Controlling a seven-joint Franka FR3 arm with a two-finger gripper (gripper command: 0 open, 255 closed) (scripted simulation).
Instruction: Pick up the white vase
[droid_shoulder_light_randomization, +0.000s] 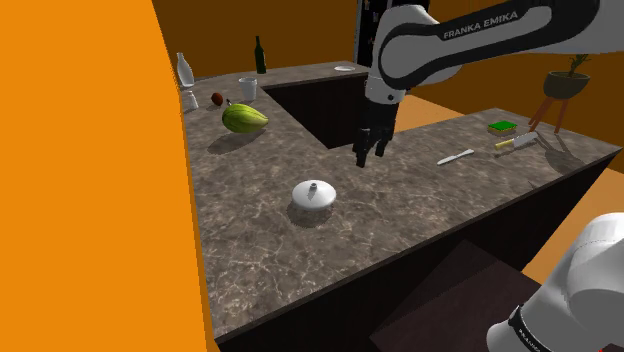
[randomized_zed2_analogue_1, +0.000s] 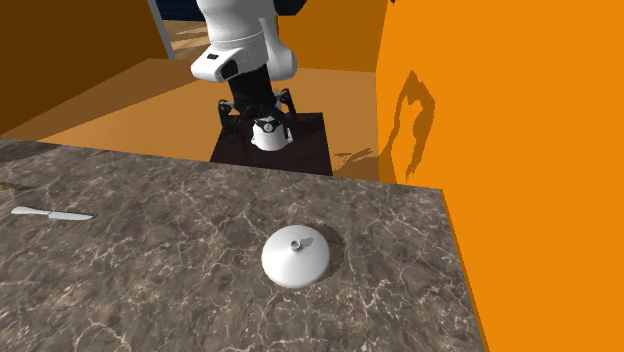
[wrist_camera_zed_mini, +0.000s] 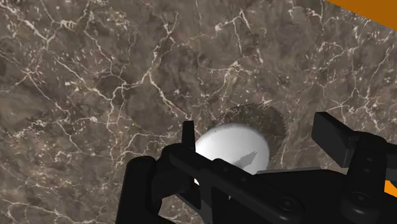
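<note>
The white vase (droid_shoulder_light_randomization: 314, 194) is a squat, dome-shaped piece with a small neck, standing on the dark marble counter (droid_shoulder_light_randomization: 400, 220). It also sits mid-counter in the second exterior view (randomized_zed2_analogue_1: 296, 256). My black gripper (droid_shoulder_light_randomization: 368, 150) hangs above the counter, apart from the vase and toward the shoulder view's right of it. In the wrist view the fingers (wrist_camera_zed_mini: 189, 137) stand well apart, so the gripper (wrist_camera_zed_mini: 261, 137) is open and holds nothing. The vase (wrist_camera_zed_mini: 232, 143) lies below, partly hidden by the hand. The second exterior view has the gripper (randomized_zed2_analogue_1: 255, 108) behind the counter's far edge.
An orange wall (droid_shoulder_light_randomization: 90, 150) borders the counter at the shoulder view's left. At the back stand a green melon-like fruit (droid_shoulder_light_randomization: 244, 118), a white cup (droid_shoulder_light_randomization: 247, 88), a dark bottle (droid_shoulder_light_randomization: 260, 55) and a white bottle (droid_shoulder_light_randomization: 184, 70). A knife (droid_shoulder_light_randomization: 455, 157) and a green sponge (droid_shoulder_light_randomization: 501, 127) lie at the right.
</note>
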